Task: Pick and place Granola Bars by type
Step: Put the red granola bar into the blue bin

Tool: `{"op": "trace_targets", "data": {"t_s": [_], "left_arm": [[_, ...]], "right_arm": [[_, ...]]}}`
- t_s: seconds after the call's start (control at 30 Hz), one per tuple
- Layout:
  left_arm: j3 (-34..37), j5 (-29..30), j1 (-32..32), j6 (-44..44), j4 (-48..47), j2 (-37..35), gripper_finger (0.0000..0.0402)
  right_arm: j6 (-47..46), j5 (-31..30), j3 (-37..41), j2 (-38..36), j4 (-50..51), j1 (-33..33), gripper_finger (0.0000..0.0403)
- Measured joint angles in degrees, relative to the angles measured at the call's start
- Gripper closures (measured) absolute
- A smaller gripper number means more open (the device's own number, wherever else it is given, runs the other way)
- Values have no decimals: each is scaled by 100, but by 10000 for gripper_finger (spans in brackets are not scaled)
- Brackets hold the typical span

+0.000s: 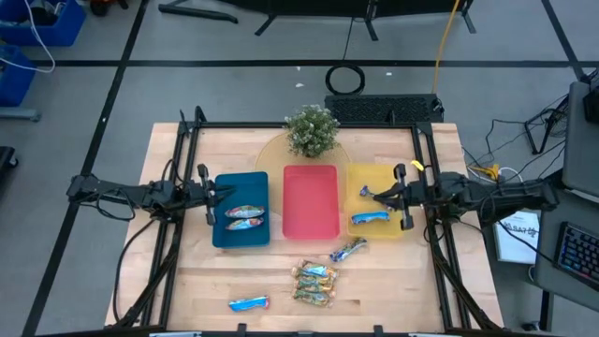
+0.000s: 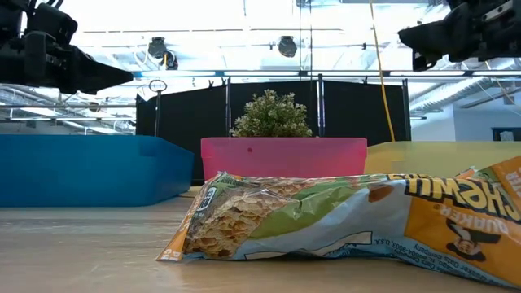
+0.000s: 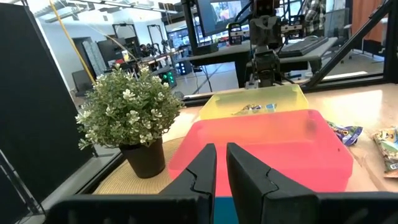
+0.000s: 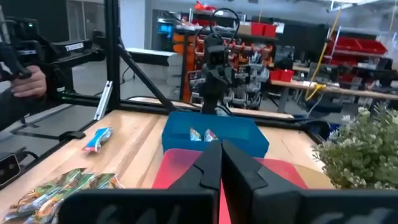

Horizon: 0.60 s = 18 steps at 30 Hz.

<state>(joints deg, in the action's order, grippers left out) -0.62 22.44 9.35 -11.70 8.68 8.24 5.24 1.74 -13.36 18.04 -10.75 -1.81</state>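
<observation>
Two blue-with-orange granola bars (image 1: 245,217) lie flat in the blue tray (image 1: 225,234). Two shiny blue bars (image 1: 371,218) lie in the yellow tray (image 1: 357,178). On the table's near part rest another blue bar (image 1: 348,249), three tan bars (image 1: 314,284) and a shiny blue bar (image 1: 249,303). My left gripper (image 1: 213,197) (image 3: 221,163) hovers above the blue tray's left edge, its fingers almost together and holding nothing. My right gripper (image 1: 393,197) (image 4: 221,158) hangs over the yellow tray, shut and empty.
The red tray (image 1: 311,225) sits between the blue and yellow trays with nothing in it. A potted plant (image 1: 312,131) stands on a round mat behind it. A black frame runs along the table's left, right and far sides. A tan bar (image 2: 326,224) fills the low view.
</observation>
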Motion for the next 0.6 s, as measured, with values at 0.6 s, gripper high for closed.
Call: {"op": "trace_targets", "data": {"t_s": [0.6], "left_arm": [[-299, -59, 48, -15, 316, 233, 355]], "right_arm": [[648, -16, 1077, -28, -2025, -14, 402]]}}
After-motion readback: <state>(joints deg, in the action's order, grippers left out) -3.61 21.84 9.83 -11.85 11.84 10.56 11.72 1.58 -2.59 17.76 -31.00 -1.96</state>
